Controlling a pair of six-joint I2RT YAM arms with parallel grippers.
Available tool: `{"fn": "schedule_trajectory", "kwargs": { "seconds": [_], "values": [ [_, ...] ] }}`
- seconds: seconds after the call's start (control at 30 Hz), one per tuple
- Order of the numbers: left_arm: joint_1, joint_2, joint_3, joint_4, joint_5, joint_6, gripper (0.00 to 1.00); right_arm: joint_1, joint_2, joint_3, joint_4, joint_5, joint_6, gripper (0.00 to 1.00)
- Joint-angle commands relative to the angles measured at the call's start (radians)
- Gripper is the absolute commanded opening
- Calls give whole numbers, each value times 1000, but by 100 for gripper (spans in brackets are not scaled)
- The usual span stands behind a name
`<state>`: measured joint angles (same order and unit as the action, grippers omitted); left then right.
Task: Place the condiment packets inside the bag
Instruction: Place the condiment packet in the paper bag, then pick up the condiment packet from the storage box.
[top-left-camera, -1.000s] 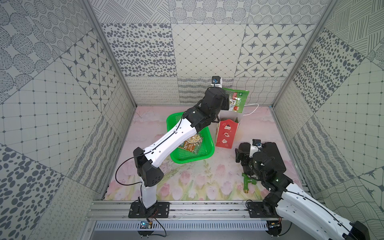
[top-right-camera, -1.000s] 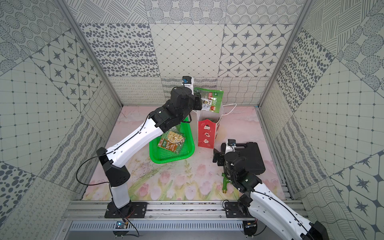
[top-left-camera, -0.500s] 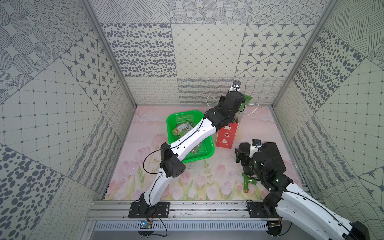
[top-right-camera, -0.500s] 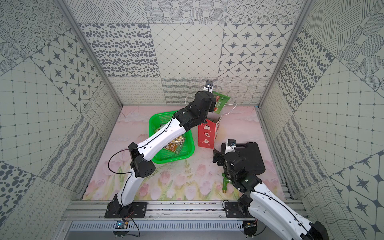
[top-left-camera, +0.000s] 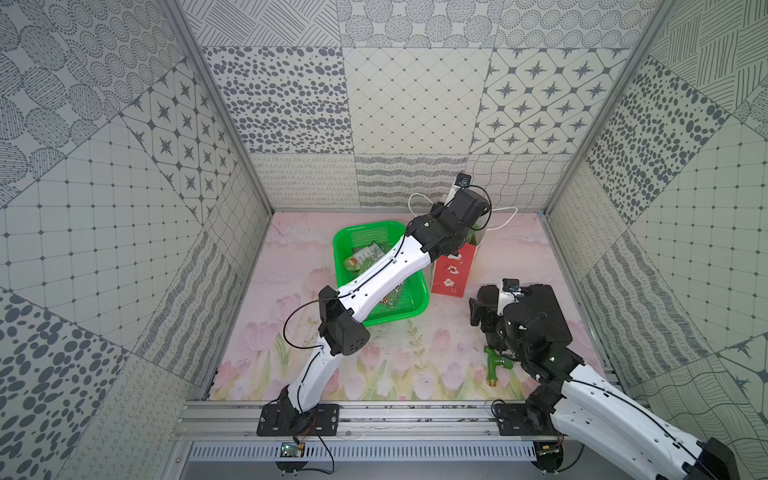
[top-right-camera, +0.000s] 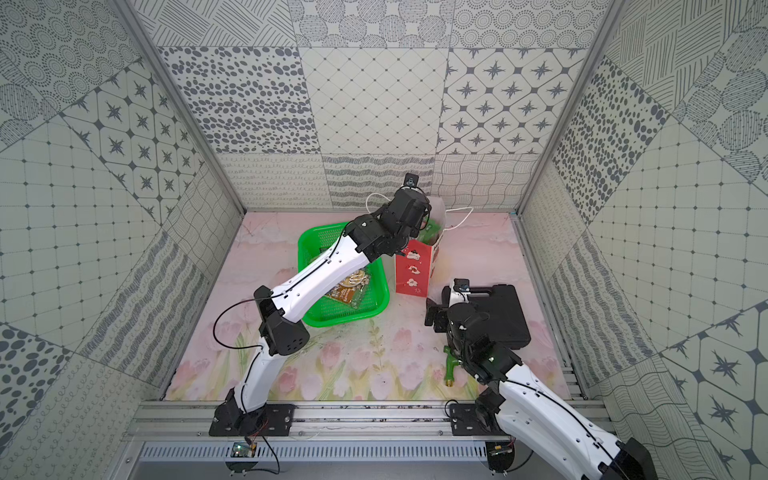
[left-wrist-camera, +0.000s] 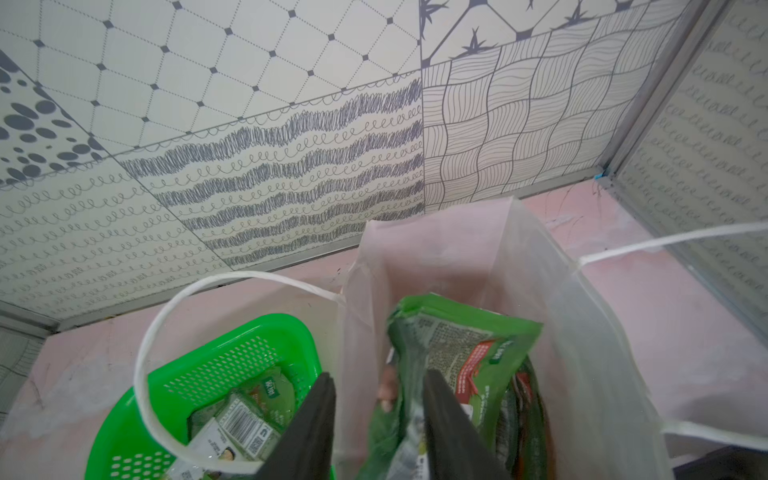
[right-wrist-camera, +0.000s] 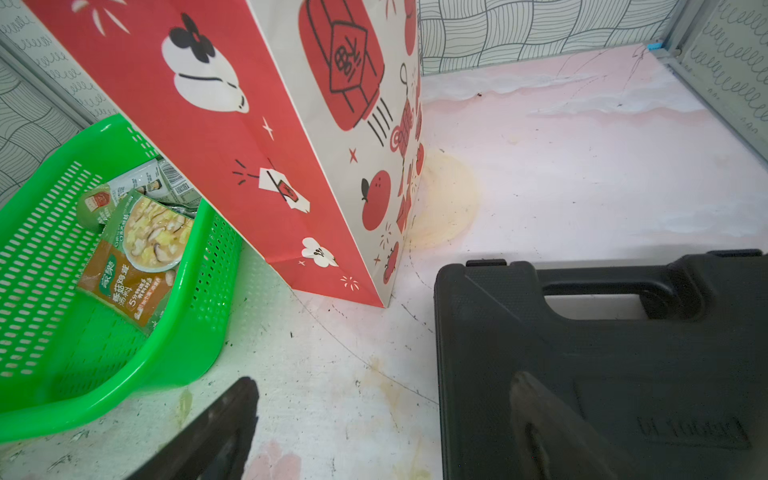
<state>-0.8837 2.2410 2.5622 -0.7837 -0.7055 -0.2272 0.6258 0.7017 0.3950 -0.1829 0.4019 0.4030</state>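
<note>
Jaws of left end effector stand parted at the mouth of the bag; one condiment packet sits inside against a finger. Right end effector hangs wide open above worktop, beside black case. Other condiment packets lie in green basket.

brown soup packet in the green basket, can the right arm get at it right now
Probably yes: the open right hand faces the packet across bare floor, with only the basket wall between. The left arm crossing above the basket could crowd a lift.
</note>
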Motion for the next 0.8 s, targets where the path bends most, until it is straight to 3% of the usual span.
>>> {"fn": "schedule_trajectory", "kwargs": {
  "seconds": [0.0,0.23,0.57,0.77],
  "values": [
    [-8,-66,25,-136,142,-123,54,-5,4,23,30,-6,-7,97],
    [-8,-218,-121,-117,324,-134,67,-5,9,24,30,-9,-7,97],
    [10,-591,-740,83,344,-157,97,-5,10,23,31,-14,-3,97],
    [59,-791,-1056,170,357,-199,100,-6,20,21,32,-9,-3,97]
  ]
}}
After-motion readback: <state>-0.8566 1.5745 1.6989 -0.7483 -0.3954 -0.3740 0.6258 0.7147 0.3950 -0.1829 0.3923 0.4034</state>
